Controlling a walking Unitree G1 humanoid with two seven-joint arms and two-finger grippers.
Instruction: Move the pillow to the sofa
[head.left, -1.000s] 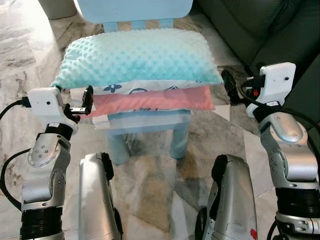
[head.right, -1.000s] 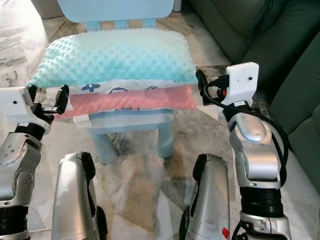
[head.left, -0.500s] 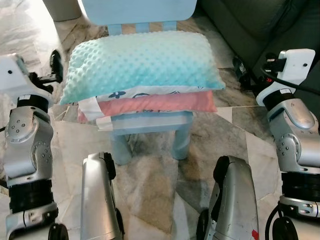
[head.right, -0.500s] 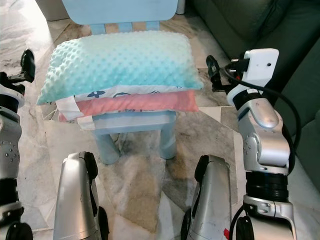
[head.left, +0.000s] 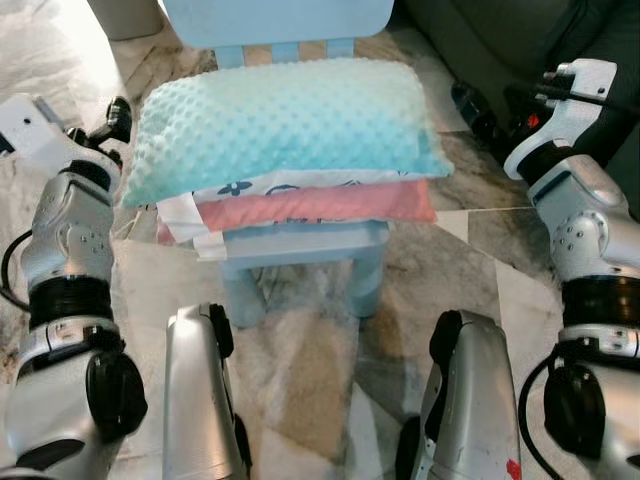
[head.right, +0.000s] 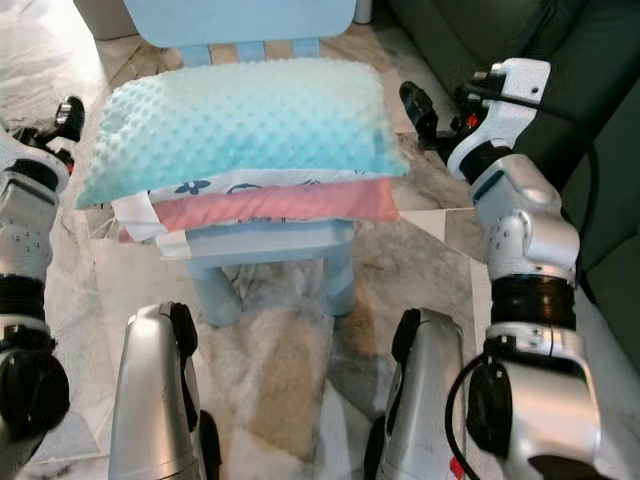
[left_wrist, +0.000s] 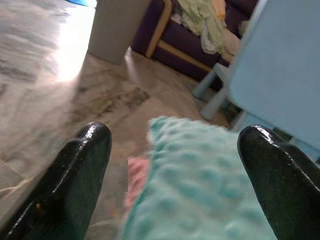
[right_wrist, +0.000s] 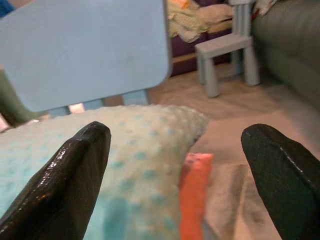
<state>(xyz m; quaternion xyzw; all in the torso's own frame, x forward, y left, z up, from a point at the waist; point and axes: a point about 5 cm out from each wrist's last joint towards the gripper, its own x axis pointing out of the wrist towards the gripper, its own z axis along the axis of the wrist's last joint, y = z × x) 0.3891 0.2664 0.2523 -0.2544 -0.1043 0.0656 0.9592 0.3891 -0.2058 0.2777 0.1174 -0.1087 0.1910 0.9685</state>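
Two cushions lie stacked on a small pale-blue plastic child's chair (head.left: 300, 245) at the middle of the head views: a mint-green pillow with a raised dotted fleece surface (head.left: 285, 120) on top, with a white flower-printed underside showing along its near edge, and beneath it a flatter salmon-pink fabric cushion (head.left: 310, 205), both resting on the seat. At about nine o'clock from the pillow the left gripper (head.left: 118, 118) hangs just beside the pillow's left end without touching it; in the left wrist view its glossy black rounded fingers (left_wrist: 82, 165) stand wide apart, with the bumpy mint corner and a sliver of pink between them. That view also takes in a grey upright block and a dark purple seat with crumpled pale cloth heaped on it, far behind. At about three o'clock the right gripper (head.right: 425, 112) sits near the pillow's right end, also clear of it; the right wrist view shows its fingers (right_wrist: 75, 175) spread wide, framing the chair's smooth rounded blue backrest and a small pale-blue stool beyond. Veined grey-brown marble floor (head.left: 320, 350) lies under the chair, and a dark green leather-like sofa (head.right: 480, 40) fills the one-to-two o'clock corner.
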